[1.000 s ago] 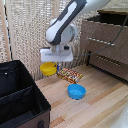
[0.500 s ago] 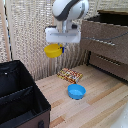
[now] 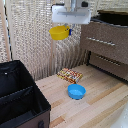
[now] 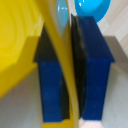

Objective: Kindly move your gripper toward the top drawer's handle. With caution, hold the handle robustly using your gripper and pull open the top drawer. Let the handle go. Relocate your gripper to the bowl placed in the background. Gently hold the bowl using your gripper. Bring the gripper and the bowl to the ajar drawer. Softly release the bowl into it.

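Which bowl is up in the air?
The yellow bowl. The gripper holds it by its rim, high up, while the blue bowl sits on the floor.

Wooden floor (image 3: 100, 107) under blue bowl (image 3: 76, 91), snack box (image 3: 70, 75), black bin (image 3: 20, 102)

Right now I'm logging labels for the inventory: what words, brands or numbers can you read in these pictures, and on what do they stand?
Readable text: none.
Flat patterned box on the floor: printed orange and dark design, too blurred to read.
Yellow bowl, pinched in the claw: no marking seen.
Blue bowl: no marking seen.
Dresser and black bin: no labels visible.
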Robot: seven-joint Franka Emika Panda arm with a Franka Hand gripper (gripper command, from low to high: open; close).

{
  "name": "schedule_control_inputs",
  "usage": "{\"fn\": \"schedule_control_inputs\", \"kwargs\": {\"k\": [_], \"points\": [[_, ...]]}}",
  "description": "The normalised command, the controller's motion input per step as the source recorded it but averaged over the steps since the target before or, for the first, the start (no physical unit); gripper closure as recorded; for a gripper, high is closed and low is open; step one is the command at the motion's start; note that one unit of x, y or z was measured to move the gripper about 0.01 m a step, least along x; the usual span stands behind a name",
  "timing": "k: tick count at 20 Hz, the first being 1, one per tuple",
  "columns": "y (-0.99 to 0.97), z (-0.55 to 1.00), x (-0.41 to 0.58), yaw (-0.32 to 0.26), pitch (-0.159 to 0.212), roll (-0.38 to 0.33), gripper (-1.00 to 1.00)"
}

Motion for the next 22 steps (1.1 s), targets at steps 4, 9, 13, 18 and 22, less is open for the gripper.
{"fn": "schedule_control_inputs", "kwargs": {"k": [4,9,13,18,22], "points": [[-0.68,0.76,0.016,-0.121,0.000,0.068,1.00],[-0.73,0.74,0.129,-0.059,-0.001,0.124,1.00],[-0.78,0.70,0.193,-0.025,-0.012,0.145,1.00],[-0.91,0.52,0.179,0.000,-0.013,0.151,1.00],[-0.99,0.14,0.034,0.000,0.013,0.109,1.00]]}}
